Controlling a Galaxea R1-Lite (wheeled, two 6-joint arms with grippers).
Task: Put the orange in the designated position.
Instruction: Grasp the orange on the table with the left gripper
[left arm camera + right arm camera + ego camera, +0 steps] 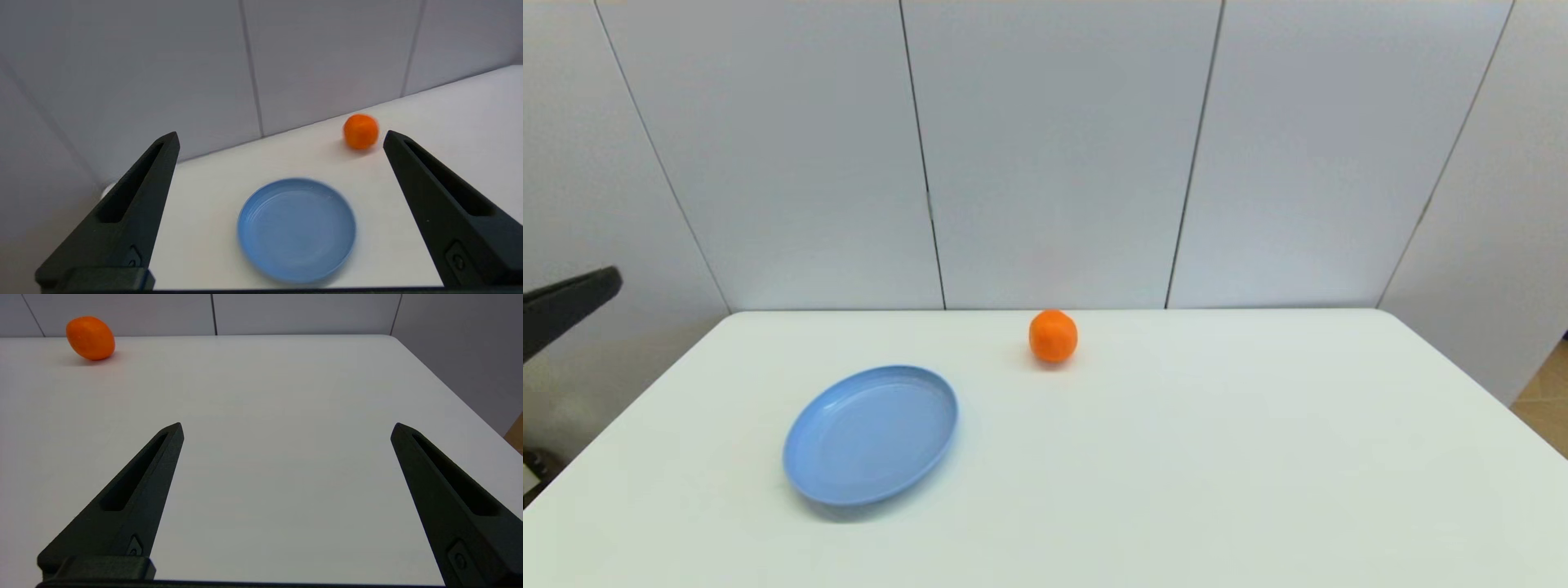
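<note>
Orange (1053, 336): bright orange, uniform. Plate (870, 433): light blue, unpatterned. Table (1176, 457): white. Wall (1054, 147): pale grey panels (dark seams between them). Gripper fingers (135, 212): black (both arms).

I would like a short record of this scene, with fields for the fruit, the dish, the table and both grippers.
orange: on the table near its far edge, not held, apart from the plate
plate: blue, nothing on it, toward the robot's left and nearer than the orange
table: white
left gripper: open, holding nothing, short of the plate
right gripper: open, holding nothing, above bare table, far from the orange
</note>
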